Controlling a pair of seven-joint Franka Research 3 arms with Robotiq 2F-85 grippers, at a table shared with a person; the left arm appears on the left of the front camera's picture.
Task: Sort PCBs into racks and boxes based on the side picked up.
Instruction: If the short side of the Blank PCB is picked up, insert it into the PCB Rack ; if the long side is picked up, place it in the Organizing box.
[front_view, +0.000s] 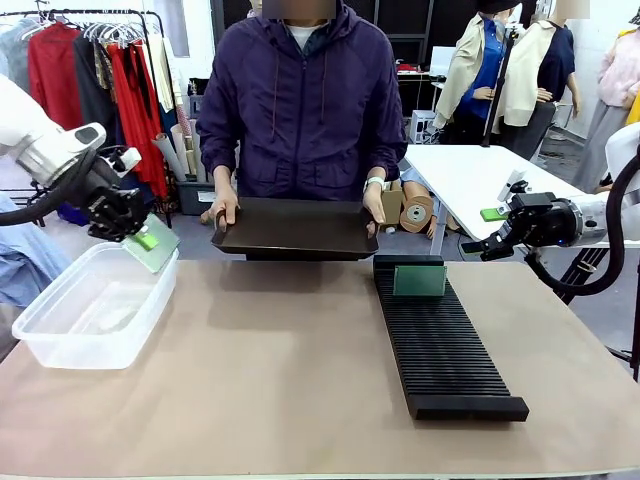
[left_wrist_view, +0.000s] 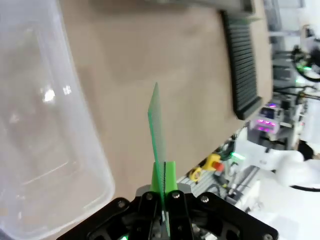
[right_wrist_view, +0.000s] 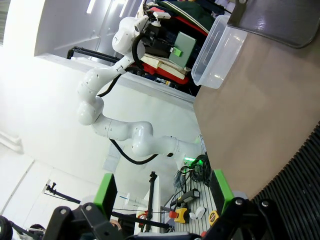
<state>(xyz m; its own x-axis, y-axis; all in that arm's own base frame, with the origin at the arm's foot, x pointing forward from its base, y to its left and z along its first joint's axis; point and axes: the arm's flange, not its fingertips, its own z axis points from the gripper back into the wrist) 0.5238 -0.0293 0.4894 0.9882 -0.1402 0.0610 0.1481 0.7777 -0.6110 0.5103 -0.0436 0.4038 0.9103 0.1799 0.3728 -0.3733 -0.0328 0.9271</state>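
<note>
The left gripper (left_wrist_view: 164, 192) pinches a green PCB (left_wrist_view: 157, 125) right beside the clear box (front_view: 95, 305).

The board sticks straight out past the fingertips, with the box just below and to one side. The right gripper (right_wrist_view: 162, 192) has its fingers (right_wrist_view: 105, 192) spread wide with nothing between them. Another PCB (front_view: 419, 281) stands in the black rack (front_view: 445, 350), well away from both grippers. A person holds a dark tray (front_view: 296, 229).

Lots of bare worktop (front_view: 270, 370) in the middle, wide enough to pass between the clear box (front_view: 90, 310) on the left and the long black rack (front_view: 445, 345) on the right. Open at the top of the box, but blocked just above its far corner by the left pincer (front_view: 140, 237) holding a green board (front_view: 155, 248). Blocked at the far edge by a dark tray (front_view: 295, 230) in a person's hands (front_view: 225, 210). One more board (front_view: 419, 281) standing at the rack's far end.
</note>
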